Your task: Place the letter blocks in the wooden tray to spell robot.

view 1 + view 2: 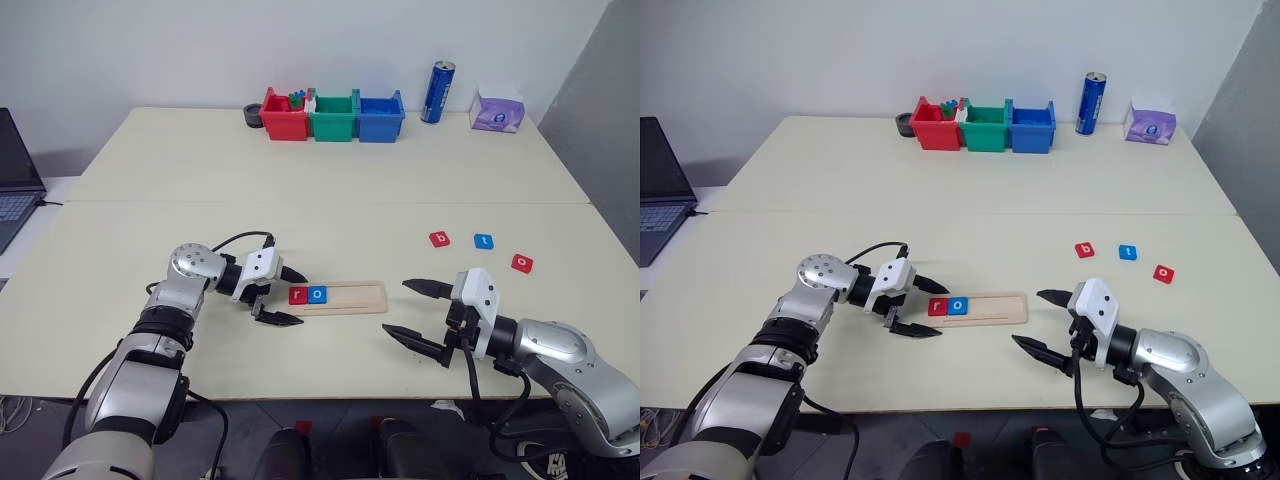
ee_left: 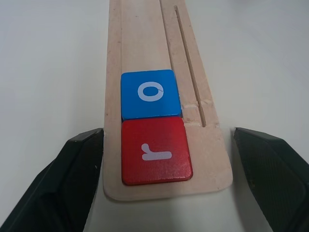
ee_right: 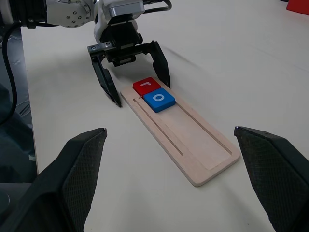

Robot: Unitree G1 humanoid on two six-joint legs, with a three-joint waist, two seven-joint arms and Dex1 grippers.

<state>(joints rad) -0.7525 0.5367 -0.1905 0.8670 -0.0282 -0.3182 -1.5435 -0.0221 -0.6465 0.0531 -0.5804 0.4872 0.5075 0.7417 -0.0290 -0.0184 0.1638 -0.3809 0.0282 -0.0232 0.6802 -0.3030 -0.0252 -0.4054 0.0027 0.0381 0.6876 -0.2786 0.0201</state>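
Left eye view: five letter blocks, counted. Red r and blue o sit at the left end of the one wooden tray; red b, blue t and red o lie loose, well right of it. I judge b comes next.

Left wrist view: my left gripper straddles the tray's r end, jaws apart, holding nothing.

Right wrist view: my right gripper gapes wide, empty, probably nearest that b.
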